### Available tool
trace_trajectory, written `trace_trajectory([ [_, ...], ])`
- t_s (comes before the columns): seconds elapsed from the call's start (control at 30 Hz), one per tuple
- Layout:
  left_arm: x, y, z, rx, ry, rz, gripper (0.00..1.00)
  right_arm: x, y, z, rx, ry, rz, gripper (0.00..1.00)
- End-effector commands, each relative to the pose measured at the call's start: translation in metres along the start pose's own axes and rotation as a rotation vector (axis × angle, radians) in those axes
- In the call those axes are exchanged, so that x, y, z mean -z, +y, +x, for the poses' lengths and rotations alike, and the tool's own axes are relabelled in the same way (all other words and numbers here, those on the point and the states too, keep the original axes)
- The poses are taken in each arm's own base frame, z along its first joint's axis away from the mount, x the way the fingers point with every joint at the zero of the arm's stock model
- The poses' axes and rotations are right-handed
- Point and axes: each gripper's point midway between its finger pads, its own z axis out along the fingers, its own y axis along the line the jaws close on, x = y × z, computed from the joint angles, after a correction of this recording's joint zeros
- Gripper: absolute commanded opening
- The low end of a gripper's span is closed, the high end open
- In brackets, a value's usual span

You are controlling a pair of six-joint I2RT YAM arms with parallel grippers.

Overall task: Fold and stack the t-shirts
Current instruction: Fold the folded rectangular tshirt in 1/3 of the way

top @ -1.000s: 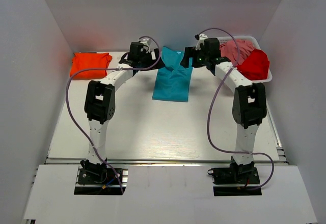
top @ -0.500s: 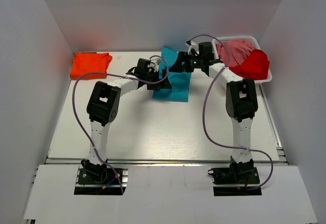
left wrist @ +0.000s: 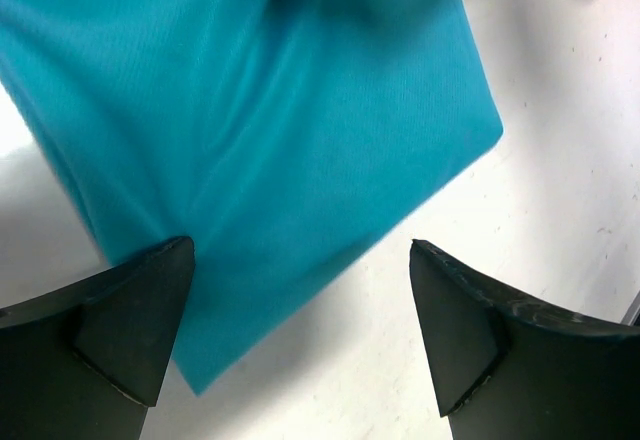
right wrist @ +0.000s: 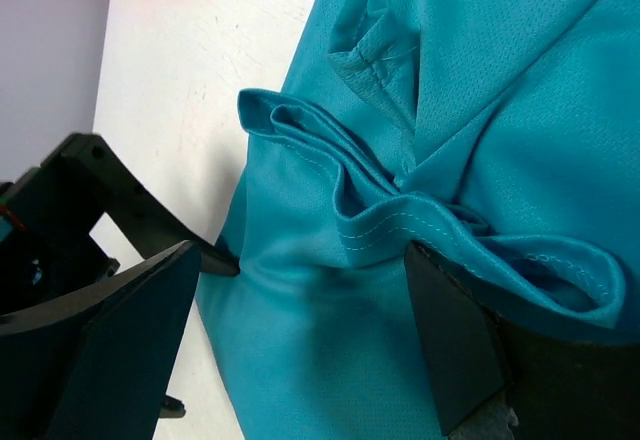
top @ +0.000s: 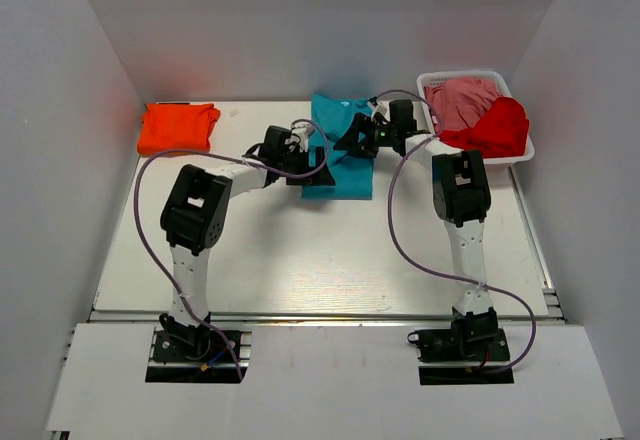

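Teal t-shirt point(left wrist: 280, 110) corner lies between the left hand's point(left wrist: 300, 260) parted fingers point(left wrist: 125, 325).

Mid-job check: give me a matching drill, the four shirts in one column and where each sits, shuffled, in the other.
1 teal t-shirt
2 orange t-shirt
3 red t-shirt
4 pink t-shirt

A table, far left corner, folded
B basket, near side
C table, far middle, rumpled
D basket, far side

Pairs: 1-C, 2-A, 3-B, 4-D

Both arms point(top: 188, 265) white with black joints (black jaws too), trailing purple cables point(top: 387, 210).
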Motion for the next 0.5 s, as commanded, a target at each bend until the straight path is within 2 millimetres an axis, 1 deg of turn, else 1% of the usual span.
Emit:
trace_trajectory([
  [0.0, 0.015, 0.019, 0.068, 0.087, 0.186, -0.094, 1.00, 0.003, -0.049, 0.035, -0.101, 0.038, 0.101, 0.90],
  [0.07, 0.020, 0.019, 0.075, 0.081, 0.195, -0.096, 1.00, 0.006, -0.046, 0.045, -0.110, 0.051, 0.105, 0.90],
  [0.1, 0.025, 0.016, 0.073, 0.077, 0.187, -0.094, 1.00, 0.007, -0.048, 0.059, -0.106, 0.058, 0.113, 0.90],
  [0.13, 0.028, 0.013, 0.075, 0.078, 0.190, -0.084, 1.00, 0.019, -0.034, 0.058, -0.095, 0.041, 0.115, 0.90],
  [0.17, 0.030, 0.015, 0.083, 0.083, 0.199, -0.087, 1.00, 0.024, -0.035, 0.070, -0.115, 0.049, 0.128, 0.90],
  [0.2, 0.036, 0.009, 0.083, 0.080, 0.194, -0.075, 1.00, 0.034, -0.022, 0.064, -0.082, 0.021, 0.146, 0.90],
  [0.23, 0.039, 0.008, 0.097, 0.083, 0.219, -0.077, 1.00, 0.038, -0.020, 0.067, -0.077, 0.024, 0.154, 0.90],
  [0.27, 0.042, 0.007, 0.099, 0.081, 0.216, -0.075, 1.00, 0.044, -0.017, 0.077, -0.081, 0.043, 0.166, 0.90],
  [0.3, 0.044, 0.003, 0.105, 0.077, 0.224, -0.072, 1.00, 0.050, -0.011, 0.077, -0.070, 0.044, 0.166, 0.90],
  [0.33, 0.051, -0.002, 0.113, 0.073, 0.233, -0.069, 1.00, 0.054, -0.016, 0.103, -0.109, 0.085, 0.180, 0.90],
  [0.37, 0.055, -0.005, 0.115, 0.070, 0.229, -0.055, 1.00, 0.058, -0.008, 0.104, -0.101, 0.081, 0.171, 0.90],
  [0.4, 0.058, -0.012, 0.122, 0.065, 0.242, -0.039, 1.00, 0.058, -0.002, 0.111, -0.098, 0.094, 0.156, 0.90],
  [0.43, 0.066, -0.015, 0.131, 0.078, 0.249, -0.034, 1.00, 0.065, 0.002, 0.128, -0.106, 0.115, 0.153, 0.90],
  [0.47, 0.069, -0.021, 0.137, 0.080, 0.259, -0.028, 1.00, 0.065, 0.004, 0.135, -0.108, 0.126, 0.151, 0.90],
])
